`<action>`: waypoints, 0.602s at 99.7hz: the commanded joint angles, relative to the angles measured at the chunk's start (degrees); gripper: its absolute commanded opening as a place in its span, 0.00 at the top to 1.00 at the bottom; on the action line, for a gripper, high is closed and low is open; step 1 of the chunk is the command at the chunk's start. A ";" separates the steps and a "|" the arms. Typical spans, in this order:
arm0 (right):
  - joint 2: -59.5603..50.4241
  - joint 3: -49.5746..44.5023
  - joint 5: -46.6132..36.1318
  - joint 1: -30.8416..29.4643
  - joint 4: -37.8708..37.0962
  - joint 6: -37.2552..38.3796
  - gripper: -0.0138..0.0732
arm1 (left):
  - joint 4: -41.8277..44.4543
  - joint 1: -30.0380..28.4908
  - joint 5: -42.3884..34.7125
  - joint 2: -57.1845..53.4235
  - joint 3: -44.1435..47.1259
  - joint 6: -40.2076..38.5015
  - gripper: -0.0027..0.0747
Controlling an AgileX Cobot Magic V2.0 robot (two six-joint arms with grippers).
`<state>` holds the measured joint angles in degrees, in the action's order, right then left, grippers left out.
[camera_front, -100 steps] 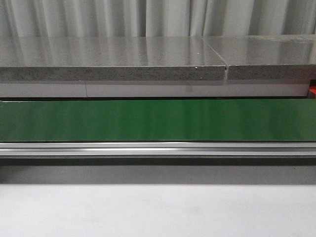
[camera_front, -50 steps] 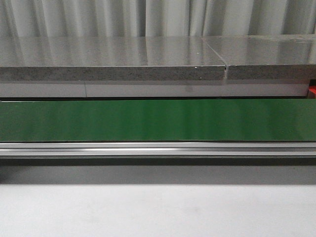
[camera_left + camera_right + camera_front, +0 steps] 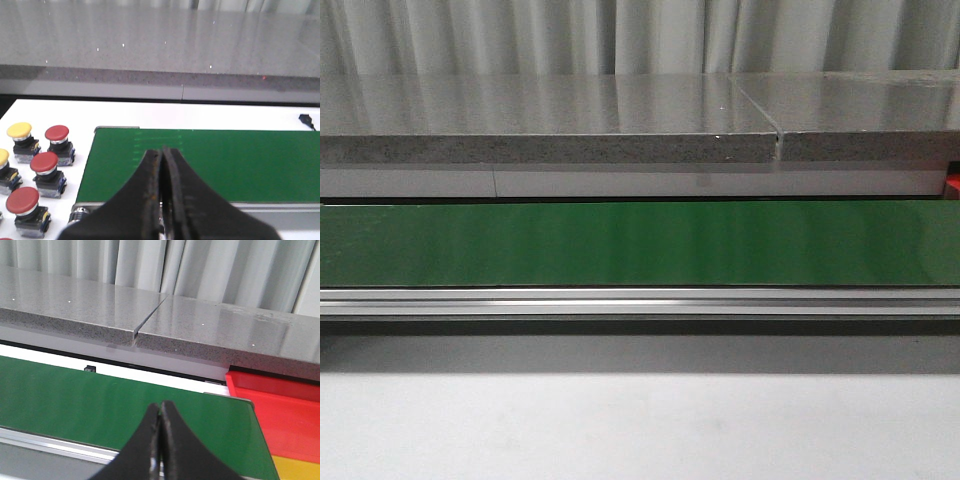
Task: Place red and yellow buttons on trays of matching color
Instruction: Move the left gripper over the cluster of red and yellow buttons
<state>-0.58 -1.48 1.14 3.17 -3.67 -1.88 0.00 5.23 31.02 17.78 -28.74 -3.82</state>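
Note:
In the left wrist view, several push buttons stand on the white table beside the end of the green belt [image 3: 225, 157]: red buttons [image 3: 57, 133] [image 3: 44, 161] [image 3: 22, 199] and yellow buttons [image 3: 19, 130] [image 3: 2, 156]. My left gripper [image 3: 161, 151] is shut and holds nothing, over the belt's near edge, apart from the buttons. In the right wrist view, the red tray [image 3: 280, 410] lies past the belt's other end, with the yellow tray [image 3: 297, 469] beside it. My right gripper [image 3: 161, 405] is shut and holds nothing above the belt [image 3: 100, 400]. Neither gripper shows in the front view.
The green conveyor belt [image 3: 640, 243] runs across the front view with an aluminium rail [image 3: 640, 301] along its near side. A grey stone counter [image 3: 550, 125] and pale curtains stand behind it. A small black cable end [image 3: 307, 120] lies on the table beyond the belt.

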 commanded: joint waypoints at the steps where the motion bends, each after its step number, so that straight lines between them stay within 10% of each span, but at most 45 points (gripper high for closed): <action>1: -0.92 0.53 -4.41 0.09 -0.43 -0.06 0.92 | -0.33 0.37 3.36 6.82 -8.22 -0.52 0.99; 60: -0.92 0.53 -4.41 0.09 -0.43 -0.06 0.92 | -4.86 0.37 15.50 26.18 -17.21 -0.52 0.99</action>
<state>-0.58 -1.48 1.14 3.17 -3.67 -1.88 -2.82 5.23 49.33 42.75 -43.90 -3.82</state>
